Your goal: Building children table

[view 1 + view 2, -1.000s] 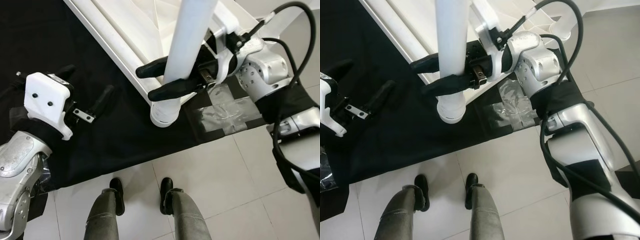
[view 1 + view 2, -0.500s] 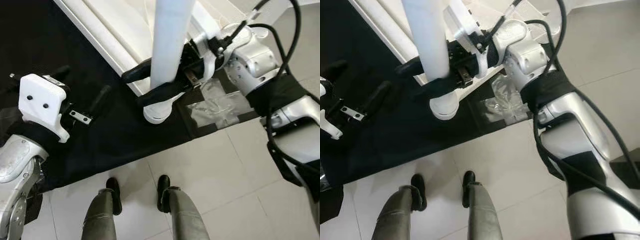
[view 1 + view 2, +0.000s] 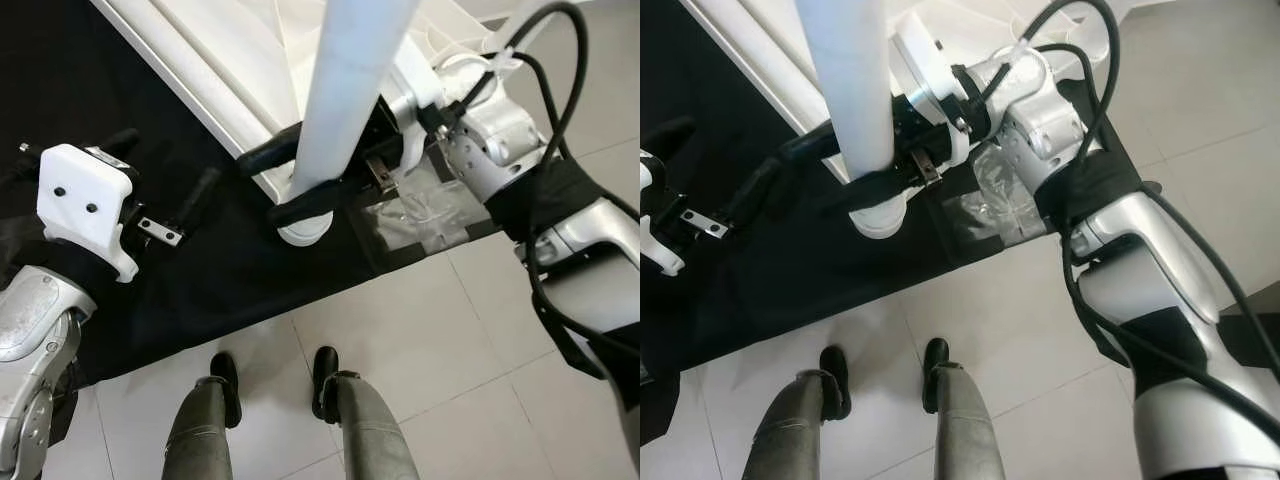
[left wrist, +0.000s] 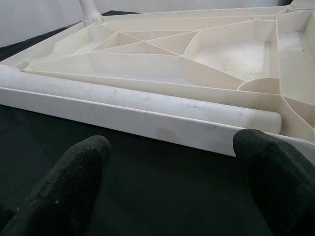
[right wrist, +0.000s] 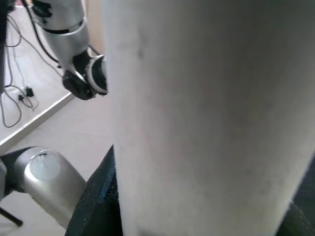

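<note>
While right hand (image 3: 300, 183) clamps white table leg (image 3: 350, 90) upright beside upturned tabletop (image 4: 197, 54), left hand (image 4: 172, 182) hovers wide apart over black mat (image 3: 230, 270).

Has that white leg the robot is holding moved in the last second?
Yes. The white table leg in the right gripper has tilted a little.

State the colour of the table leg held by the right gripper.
White; the table leg shows best in the left eye view.
</note>
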Tool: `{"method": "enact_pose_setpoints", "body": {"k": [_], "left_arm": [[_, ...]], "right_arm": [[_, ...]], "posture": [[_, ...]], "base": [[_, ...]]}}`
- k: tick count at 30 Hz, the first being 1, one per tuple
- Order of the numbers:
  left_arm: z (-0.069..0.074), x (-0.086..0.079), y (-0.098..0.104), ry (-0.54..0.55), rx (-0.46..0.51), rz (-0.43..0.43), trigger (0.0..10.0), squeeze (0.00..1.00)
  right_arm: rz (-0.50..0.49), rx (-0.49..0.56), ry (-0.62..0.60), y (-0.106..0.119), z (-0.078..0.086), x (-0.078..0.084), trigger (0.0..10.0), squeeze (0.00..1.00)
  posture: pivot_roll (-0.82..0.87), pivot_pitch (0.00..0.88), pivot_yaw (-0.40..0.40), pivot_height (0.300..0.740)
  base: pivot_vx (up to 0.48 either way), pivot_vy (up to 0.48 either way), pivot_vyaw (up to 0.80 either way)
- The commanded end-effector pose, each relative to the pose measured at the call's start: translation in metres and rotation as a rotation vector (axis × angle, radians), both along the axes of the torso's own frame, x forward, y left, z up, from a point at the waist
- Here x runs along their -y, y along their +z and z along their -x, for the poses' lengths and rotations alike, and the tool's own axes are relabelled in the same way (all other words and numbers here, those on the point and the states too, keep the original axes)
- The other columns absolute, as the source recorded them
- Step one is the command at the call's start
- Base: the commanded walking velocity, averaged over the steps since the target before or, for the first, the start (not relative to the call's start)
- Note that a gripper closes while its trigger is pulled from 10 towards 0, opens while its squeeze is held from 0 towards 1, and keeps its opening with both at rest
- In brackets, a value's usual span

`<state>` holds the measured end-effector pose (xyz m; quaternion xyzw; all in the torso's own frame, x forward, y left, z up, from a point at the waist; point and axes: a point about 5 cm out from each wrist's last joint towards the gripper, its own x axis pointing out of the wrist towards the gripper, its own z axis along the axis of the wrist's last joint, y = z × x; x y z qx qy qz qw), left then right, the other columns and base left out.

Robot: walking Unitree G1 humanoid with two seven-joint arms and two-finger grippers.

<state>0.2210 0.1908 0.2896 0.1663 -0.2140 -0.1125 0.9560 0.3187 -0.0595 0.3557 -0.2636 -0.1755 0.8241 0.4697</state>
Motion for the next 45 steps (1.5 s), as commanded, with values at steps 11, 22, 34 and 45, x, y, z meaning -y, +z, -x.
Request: {"method": "enact_pose_setpoints", "body": {"k": [11,22,34,45], "left_arm": [[0.005,-0.007,0.000,0.044,0.018,-0.028,10.0,0.00],[-0.001,-0.016,0.006,0.084,0.059,-0.044,10.0,0.00],[-0.006,-0.020,0.011,0.083,0.097,-0.048,10.0,0.00],[-0.013,-0.018,0.022,0.053,0.133,-0.060,10.0,0.00]], "right_arm": [[0.090,-0.212,-0.708,-0.067,-0.040,0.011,10.0,0.00],[-0.131,-0.413,-1.282,-0.125,-0.013,-0.003,10.0,0.00],[-0.372,-0.384,-1.503,-0.120,-0.007,-0.004,10.0,0.00],[-0.572,-0.422,-1.480,-0.135,0.009,0.013,10.0,0.00]], "posture": [[0.03,0.510,-0.217,0.740],[0.05,0.455,-0.181,0.740],[0.07,0.399,-0.134,0.740],[0.07,0.382,-0.107,0.740]], "base": [[0.000,0.000,0.00],[0.000,0.000,0.00],[0.000,0.000,0.00],[0.000,0.000,0.00]]}}
